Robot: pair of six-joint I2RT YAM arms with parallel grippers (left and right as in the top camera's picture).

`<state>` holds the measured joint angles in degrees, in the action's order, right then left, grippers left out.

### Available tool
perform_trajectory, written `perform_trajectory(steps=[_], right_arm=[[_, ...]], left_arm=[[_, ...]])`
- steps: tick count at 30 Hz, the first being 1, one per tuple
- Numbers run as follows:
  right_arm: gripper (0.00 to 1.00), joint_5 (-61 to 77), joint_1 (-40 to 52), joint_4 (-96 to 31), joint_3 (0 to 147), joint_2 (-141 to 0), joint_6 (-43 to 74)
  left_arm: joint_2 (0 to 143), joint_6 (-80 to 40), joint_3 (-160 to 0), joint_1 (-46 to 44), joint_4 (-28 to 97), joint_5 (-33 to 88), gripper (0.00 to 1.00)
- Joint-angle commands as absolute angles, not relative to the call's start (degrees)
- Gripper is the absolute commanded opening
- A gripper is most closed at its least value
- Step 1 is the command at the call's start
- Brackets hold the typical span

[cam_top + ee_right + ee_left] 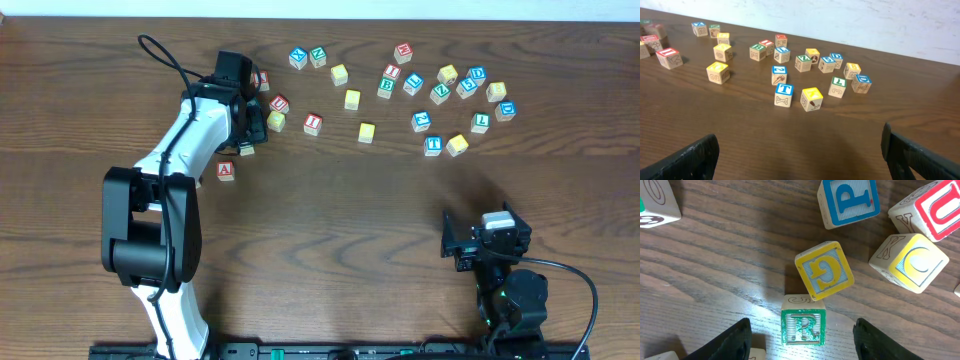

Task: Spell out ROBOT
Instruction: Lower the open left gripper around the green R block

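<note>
In the left wrist view a green R block [802, 327] sits on the table between my open left gripper's [800, 340] two fingers, touching neither. A tilted yellow G block [825, 271] touches its far edge. In the overhead view the left gripper [252, 128] is down among the left group of blocks, and the R block is partly hidden under it. A blue T block [432, 145] [784, 95] and a green B block [386, 86] [758, 51] lie in the right cluster. My right gripper [800, 155] [455, 243] is open and empty, raised over bare table near the front right.
A blue P block [847, 200], a red U block [935, 207] and a yellow C block [912, 262] crowd beyond the G. A red A block [225, 170] lies alone left of centre. Several more letter blocks are scattered along the back [340, 75].
</note>
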<state>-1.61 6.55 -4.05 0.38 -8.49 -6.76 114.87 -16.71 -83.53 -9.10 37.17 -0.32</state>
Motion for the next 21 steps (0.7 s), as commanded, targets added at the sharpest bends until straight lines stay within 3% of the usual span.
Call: perform_trajectory(steps=[1,21], right_arm=[[0.99,-1.32,6.31,-4.27,0.32,-8.25,-7.35],[0.99,-1.30,6.31,-4.27,0.32,-8.25,-7.35]], left_arm=[[115.74,-16.38,-81.91,-9.06,36.40,-0.27,0.64],[115.85,-16.60,-80.68,-9.06,35.07,-0.25,0.64]])
